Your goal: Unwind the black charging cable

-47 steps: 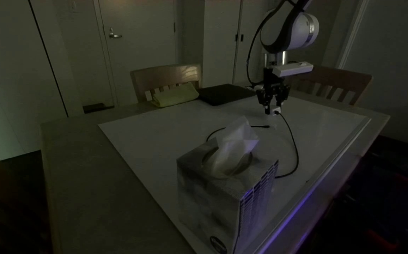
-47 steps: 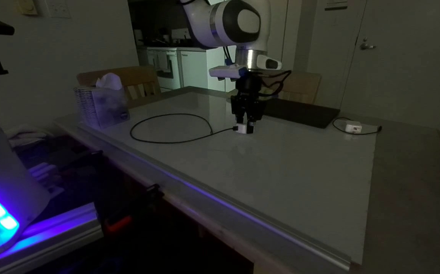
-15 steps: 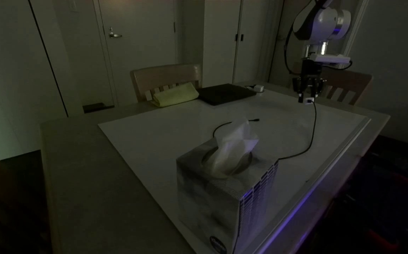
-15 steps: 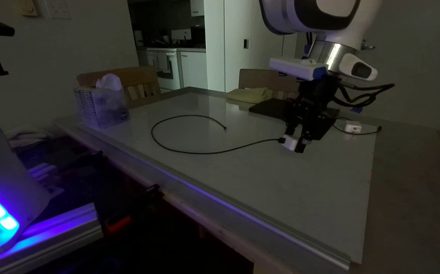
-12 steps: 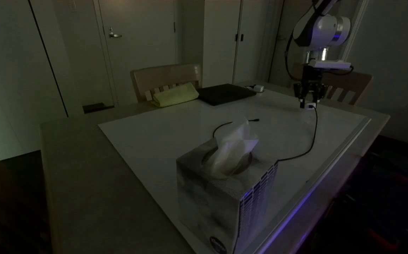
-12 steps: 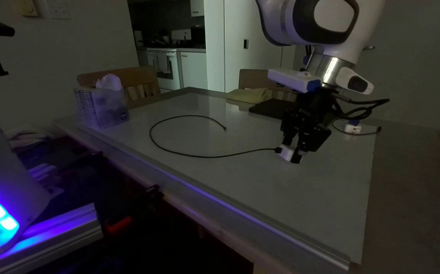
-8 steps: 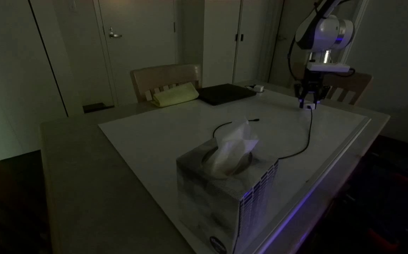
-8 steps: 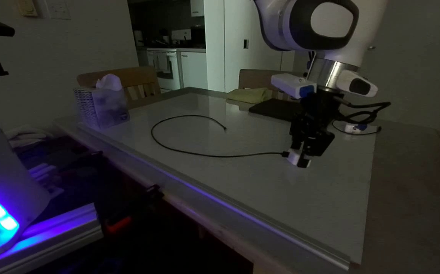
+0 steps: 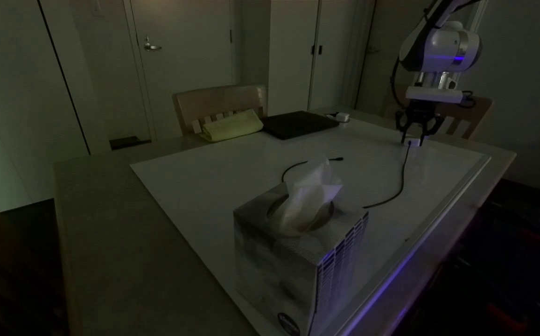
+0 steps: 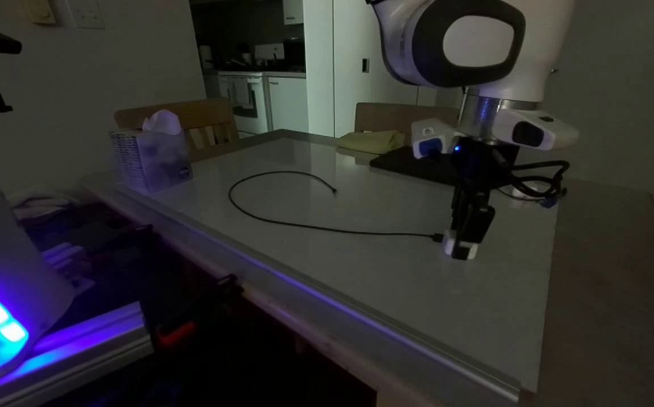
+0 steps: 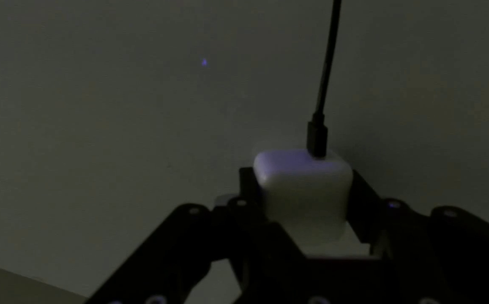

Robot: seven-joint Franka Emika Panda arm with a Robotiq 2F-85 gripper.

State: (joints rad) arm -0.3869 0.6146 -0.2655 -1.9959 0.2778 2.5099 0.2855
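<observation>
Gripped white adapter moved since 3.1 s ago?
Yes: in an exterior view, the white adapter is farther right of the tissue box, and lower in frame.

We count two chargers (image 11: 303,190) (image 9: 342,117), one in the single gripper (image 9: 412,141) and one near a corner of the tabletop (image 9: 104,224), and two cables (image 11: 328,63) (image 9: 331,115). Toward the opposite corner we find one tissue box (image 9: 279,266), and along an edge one towel (image 9: 233,126) and one dark slab (image 9: 298,124). At the edges we see at least two chairs (image 9: 220,99) (image 9: 469,106).
</observation>
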